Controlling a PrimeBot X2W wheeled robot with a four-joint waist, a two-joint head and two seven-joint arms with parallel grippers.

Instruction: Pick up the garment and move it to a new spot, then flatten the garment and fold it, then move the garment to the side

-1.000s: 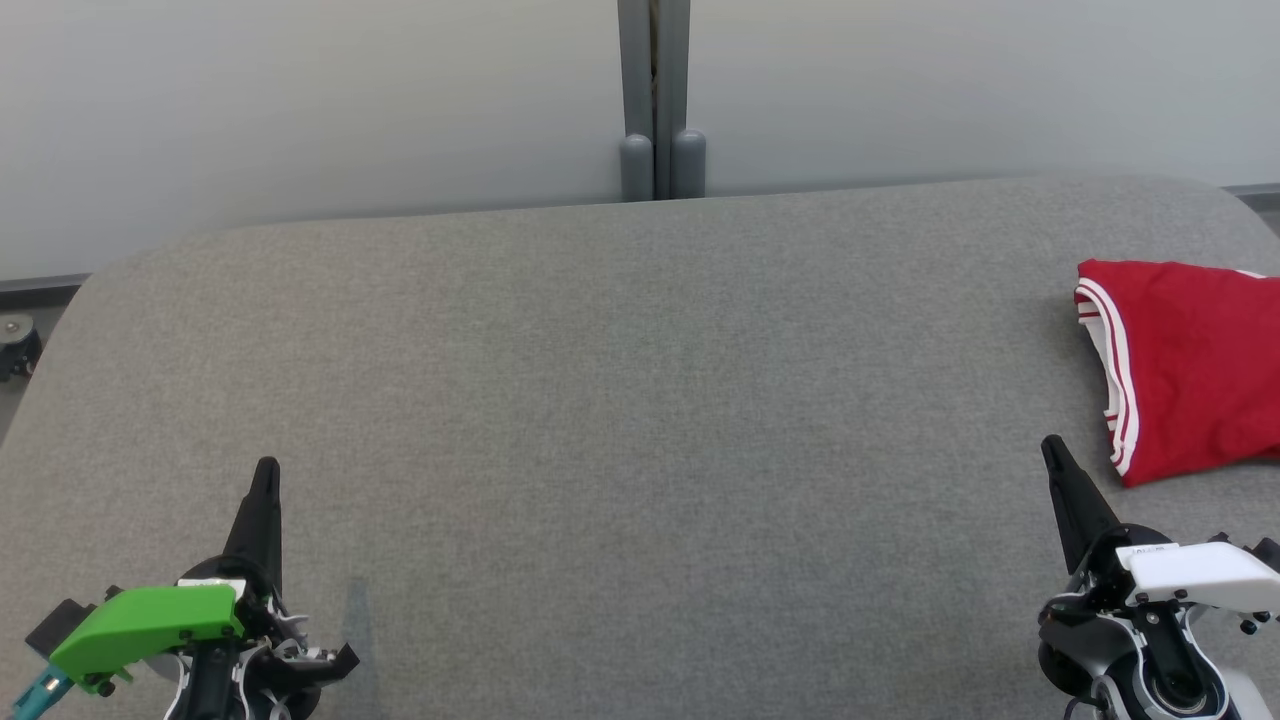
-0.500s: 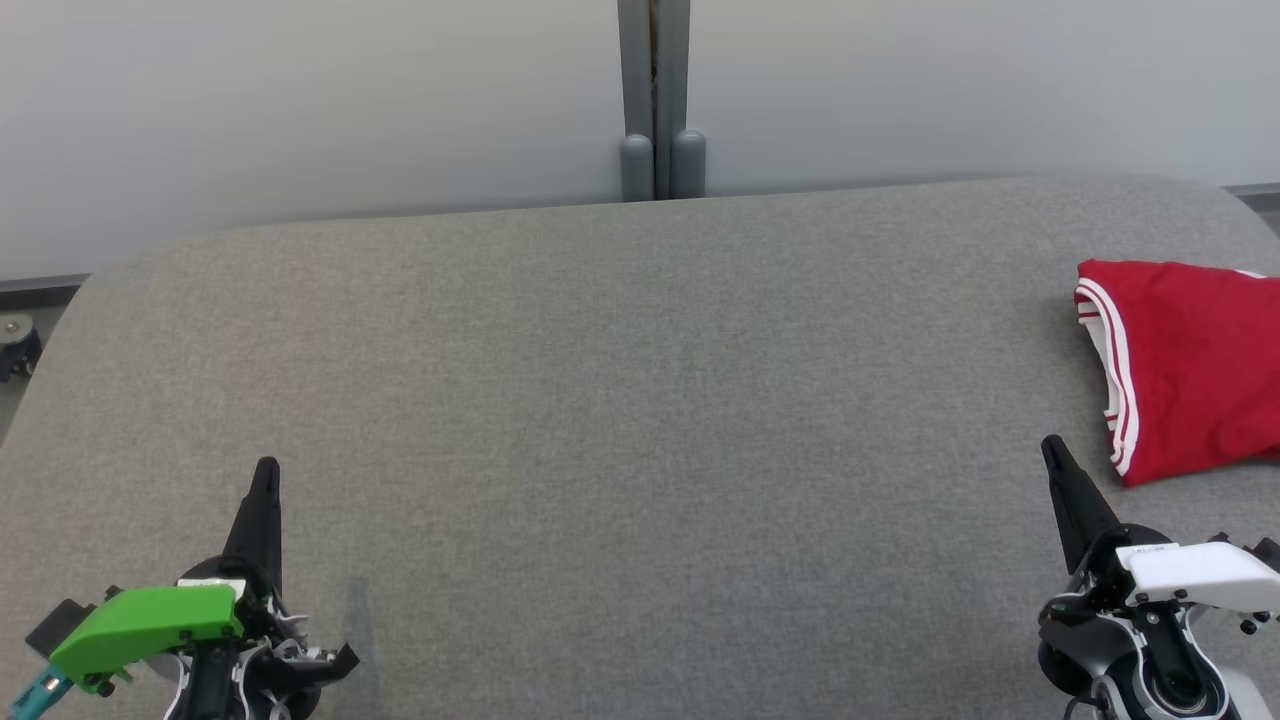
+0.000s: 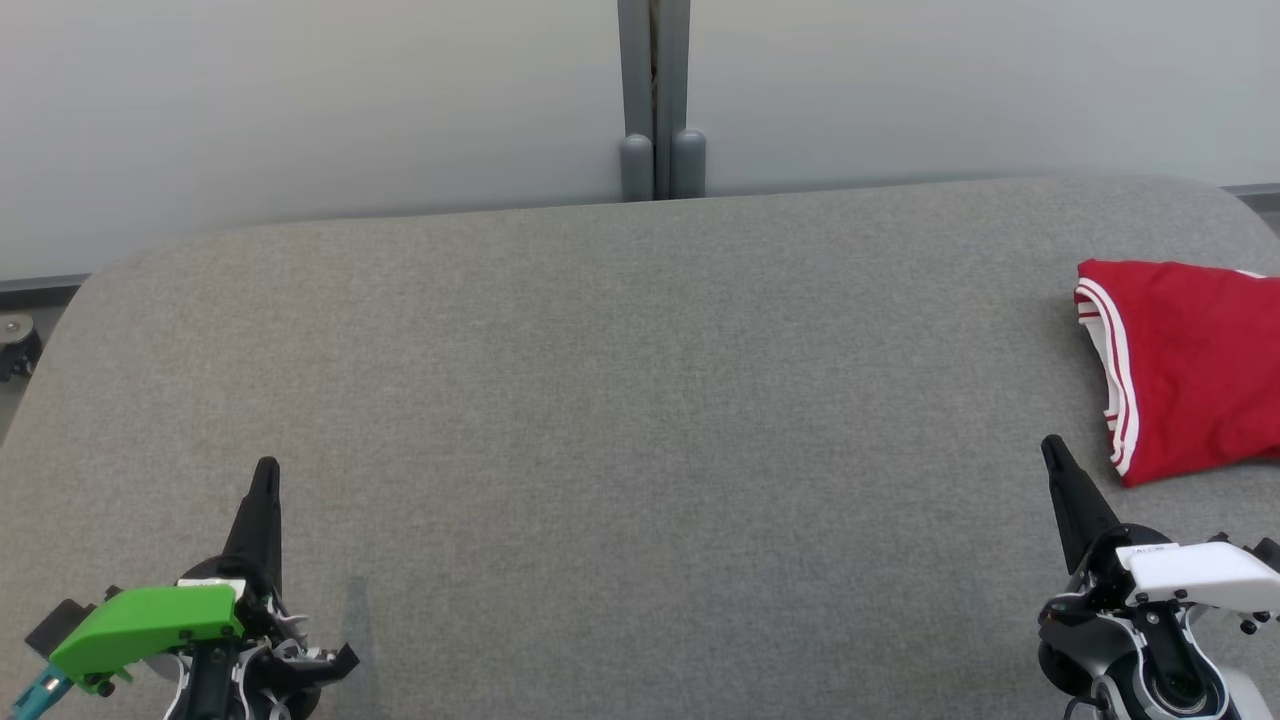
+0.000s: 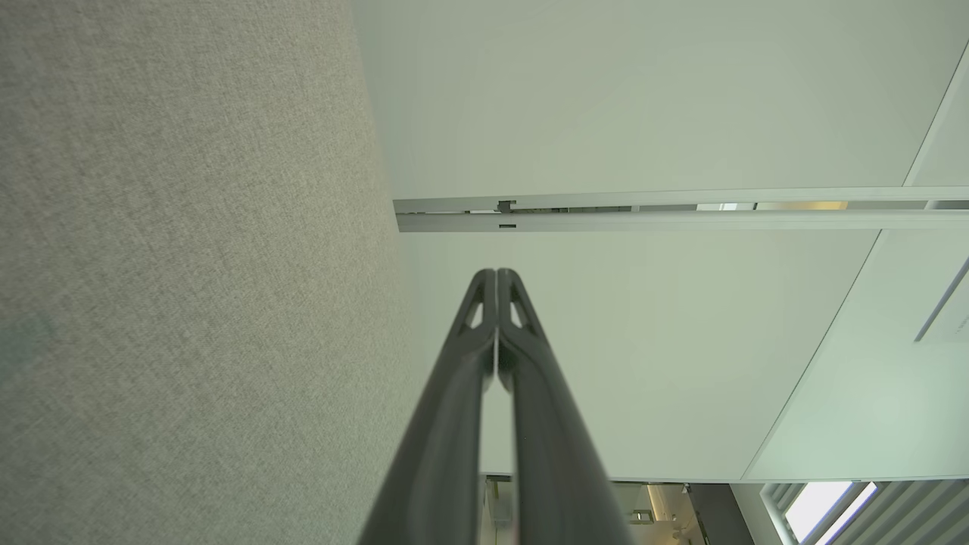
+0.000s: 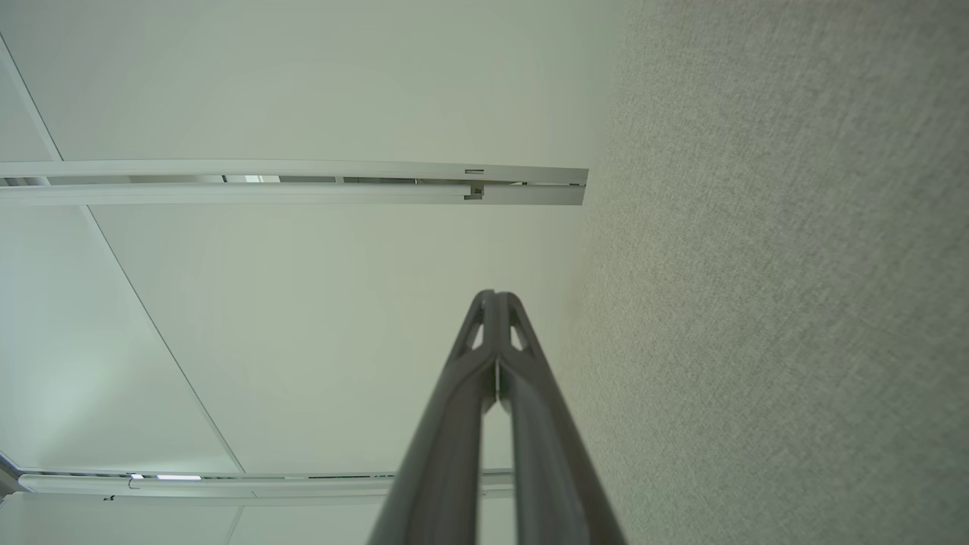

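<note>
Head view, unchanged from a second ago to now: no shift in either arm, none in the cloth. Left gripper [image 3: 265,470] at lower left and right gripper [image 3: 1050,447] at lower right, each with fingers pressed together on nothing, tips pointing up the frame, low over the table. Red garment [image 3: 1190,370] with white striped trim at the right edge of the frame, folded, lying flat, partly cut off by the frame, near the right gripper but apart from it. Judged from this stillness and layout: fold done, garment already set aside, task at or near its end. Grey fabric-covered table [image 3: 600,400] with rounded corners across the middle of the frame. Pale wall panels [image 3: 300,100] along the top, split by a grey post [image 3: 655,90]; small wheel [image 3: 15,345] at the far left edge. Wrist views: closed fingers against pale panels and grey fabric.
</note>
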